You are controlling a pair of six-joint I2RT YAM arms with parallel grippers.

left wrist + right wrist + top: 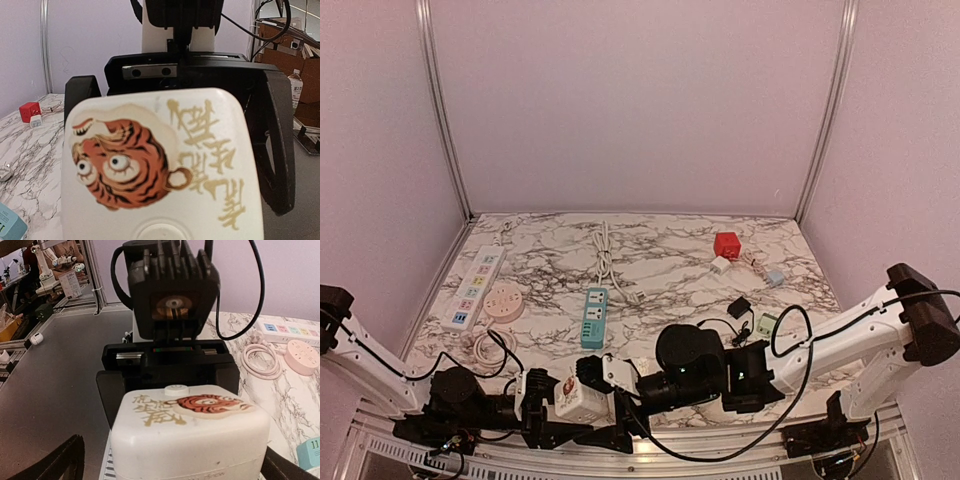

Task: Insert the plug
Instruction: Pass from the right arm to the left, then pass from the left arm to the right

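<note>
White plug cube (582,398), tiger face up, clamped in left tool (552,402); right tool (612,385) spread.

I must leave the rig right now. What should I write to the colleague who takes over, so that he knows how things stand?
Left gripper: seems shut on the white tiger cube, in the air at the near edge of the table; its jaws are hidden by the cube.
Right gripper: open, jaws on either side of the cube, not gripping.
Sockets: teal strip, white strip and pink round socket lie on the table, only the teal one close to the cube.
Done: cube lifted. Left: carry it to a socket and push it in; which socket, I cannot tell.
</note>
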